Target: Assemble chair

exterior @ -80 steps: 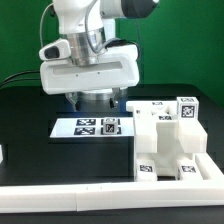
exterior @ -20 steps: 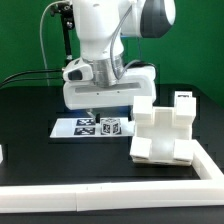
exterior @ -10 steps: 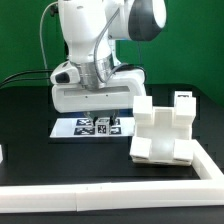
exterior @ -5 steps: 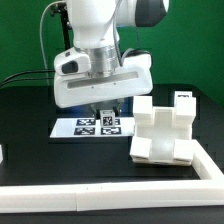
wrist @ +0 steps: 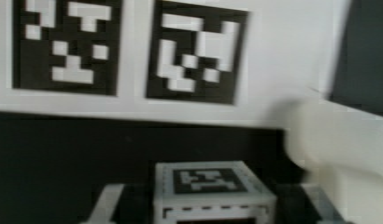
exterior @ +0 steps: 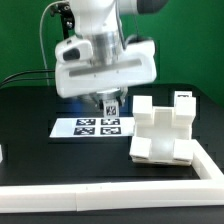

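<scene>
We're watching from two cameras. The exterior view stands off the arm, a little above the black tabletop (exterior: pixel 25 120), facing the robot head-on across the white border rail (exterior: pixel 110 195), far enough back to take in the whole work area. The wrist view rides just behind the gripper (exterior: pixel 108 107) and looks down past it, very close in and somewhat blurred. Both views share the marker board (exterior: pixel 85 127) lying below the gripper, plus the small tagged white piece (wrist: pixel 209 185) between its fingers.
</scene>
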`<state>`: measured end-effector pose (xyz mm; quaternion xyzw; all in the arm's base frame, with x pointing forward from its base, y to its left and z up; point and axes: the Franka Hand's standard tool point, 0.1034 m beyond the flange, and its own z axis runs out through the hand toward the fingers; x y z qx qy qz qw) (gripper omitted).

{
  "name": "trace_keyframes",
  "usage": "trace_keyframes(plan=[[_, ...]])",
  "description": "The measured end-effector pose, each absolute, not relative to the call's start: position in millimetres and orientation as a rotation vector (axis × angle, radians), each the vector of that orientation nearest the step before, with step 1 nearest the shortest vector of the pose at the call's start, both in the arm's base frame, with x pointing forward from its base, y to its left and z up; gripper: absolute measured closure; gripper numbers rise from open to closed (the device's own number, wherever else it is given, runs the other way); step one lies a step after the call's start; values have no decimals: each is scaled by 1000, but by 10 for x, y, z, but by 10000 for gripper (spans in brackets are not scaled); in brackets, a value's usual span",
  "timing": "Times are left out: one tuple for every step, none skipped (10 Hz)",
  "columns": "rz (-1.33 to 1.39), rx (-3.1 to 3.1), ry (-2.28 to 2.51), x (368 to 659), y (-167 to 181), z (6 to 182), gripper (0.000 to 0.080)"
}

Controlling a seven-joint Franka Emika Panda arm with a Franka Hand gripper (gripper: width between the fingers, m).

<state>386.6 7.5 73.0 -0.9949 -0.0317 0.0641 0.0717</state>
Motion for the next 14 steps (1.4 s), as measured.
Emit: trace_keyframes(plan=[[169, -3000, -86, 3920, 171, 927, 515], [189, -3001, -53, 3962, 272, 1082, 515], [203, -3013, -38, 4116, 374, 1291, 515], [192, -3035, -63, 4334, 444, 1452, 515], [171, -3035, -75, 4367, 440, 1433, 515], [185, -3035, -73, 4329, 432, 1411, 515], [179, -3037, -76, 4352, 435, 1421, 515], [162, -3092, -121, 4462, 435, 1451, 515], [130, -3092, -151, 4669, 505, 1510, 515], [70, -3091, -226, 4975, 534, 1544, 515], [-29, -3084, -389, 5204, 514, 1522, 515], [-15, -3087, -351, 5166, 518, 1500, 515], [-16, -3087, -351, 5168, 516, 1498, 515], [-11, -3087, -351, 5163, 514, 1474, 515]])
